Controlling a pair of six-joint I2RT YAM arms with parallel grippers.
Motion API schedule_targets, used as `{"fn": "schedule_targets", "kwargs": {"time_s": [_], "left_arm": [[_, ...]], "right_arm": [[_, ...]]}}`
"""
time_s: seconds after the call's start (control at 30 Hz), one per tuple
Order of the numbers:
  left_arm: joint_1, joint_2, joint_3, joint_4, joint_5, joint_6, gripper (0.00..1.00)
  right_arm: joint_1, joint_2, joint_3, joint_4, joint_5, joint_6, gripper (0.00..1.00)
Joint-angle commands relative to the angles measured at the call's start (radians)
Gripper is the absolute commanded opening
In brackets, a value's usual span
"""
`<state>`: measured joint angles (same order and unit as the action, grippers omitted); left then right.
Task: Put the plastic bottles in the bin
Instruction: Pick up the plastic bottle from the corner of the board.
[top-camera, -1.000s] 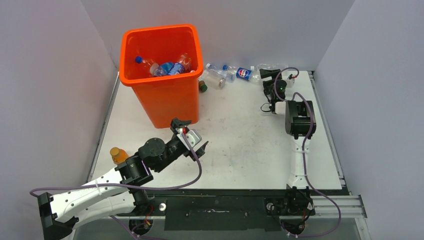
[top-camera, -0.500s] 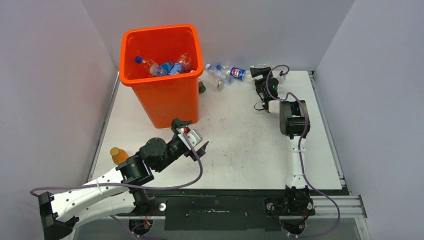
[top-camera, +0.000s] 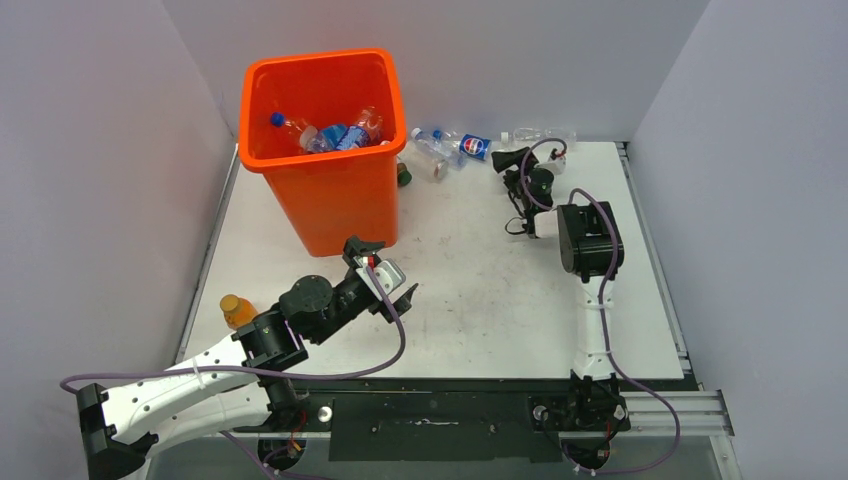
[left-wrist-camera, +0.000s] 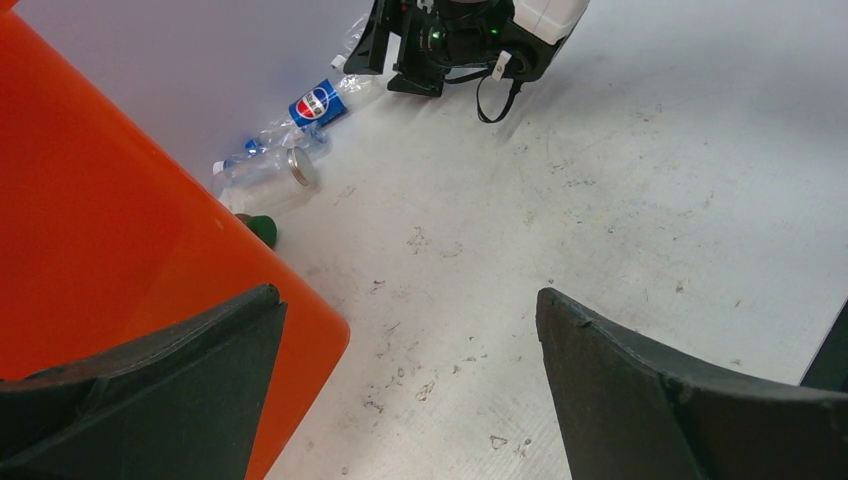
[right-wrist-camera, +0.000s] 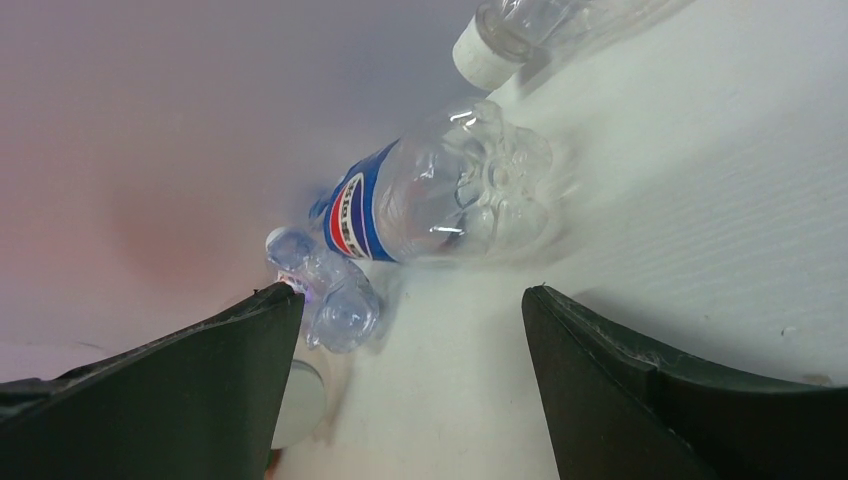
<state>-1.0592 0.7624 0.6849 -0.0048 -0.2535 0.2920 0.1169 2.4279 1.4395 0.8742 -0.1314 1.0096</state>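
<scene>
Brought the right pincer (right-wrist-camera: 410, 295) in toward the bin (top-camera: 335, 200) over the last second. Jaws released, empty, aimed at the blue-labelled bottle (right-wrist-camera: 420, 200) and not yet touching it. Found that bottle slightly nearer the bin than before, lying on the desk (top-camera: 480, 290) right of the bin among other clear bottles (top-camera: 430, 150). Probably set for a clench and lift next. Kept the left pincer (top-camera: 385, 268) released and empty in front of the bin. Several bottles (top-camera: 335, 133) inside the bin already. One orange bottle (top-camera: 236, 310) waiting near the bin's left front.
</scene>
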Motion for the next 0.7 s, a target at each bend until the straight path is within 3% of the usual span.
{"fn": "schedule_targets", "kwargs": {"time_s": [0.0,0.13,0.23,0.67], "left_arm": [[-0.005,-0.008,0.018,0.029,0.016,-0.008,0.96],[-0.009,-0.008,0.018,0.029,0.013,-0.009,0.96],[-0.012,-0.008,0.019,0.027,0.011,-0.007,0.96],[-0.012,0.01,0.015,0.031,0.011,-0.002,0.96]], "right_arm": [[0.013,-0.033,-0.111,-0.011,-0.031,-0.043,0.85],[-0.013,-0.088,-0.137,-0.018,0.001,-0.058,0.95],[-0.042,-0.098,-0.106,-0.054,0.007,-0.059,0.98],[-0.05,0.157,0.341,-0.248,-0.053,-0.075,0.99]]}}
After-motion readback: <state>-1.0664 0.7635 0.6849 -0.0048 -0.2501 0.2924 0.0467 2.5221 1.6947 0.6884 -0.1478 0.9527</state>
